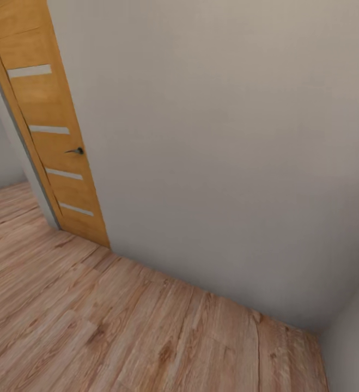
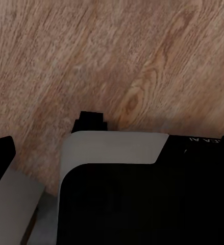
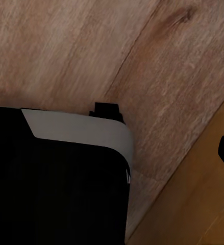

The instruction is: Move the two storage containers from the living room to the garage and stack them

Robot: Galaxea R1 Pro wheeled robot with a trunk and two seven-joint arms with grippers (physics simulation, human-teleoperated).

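— What does the head view give you?

— A plain off-white wall [image 1: 217,152] running across most of it, meeting a light wood-plank floor [image 1: 119,326] along a slanted line. At the left stands an orange-brown wooden door [image 1: 48,136] with four pale horizontal strips and a small dark lever handle [image 1: 75,151]. Beyond the door's far edge the plank floor carries on into a further stretch of room, with another pale wall behind it. A second wall closes the corner at the lower right.

— And the red-orange bins?

— I can see none in these pictures, so I cannot place them against either set of jaws.

— The wrists, then?

— The left wrist view looks down on the same light planks [image 2: 117,56], with a knot in the grain. A black and pale grey part of the robot's body [image 2: 142,194] covers the near half of the frame, with a small black block at its upper edge. The right wrist view has planks [image 3: 91,46] too, a similar black and grey body part [image 3: 60,178], and a strip of orange-brown wooden surface [image 3: 198,204] at one corner.

— Are the jaws open or closed?

— I cannot tell for either arm; no fingertips are clear enough to judge.
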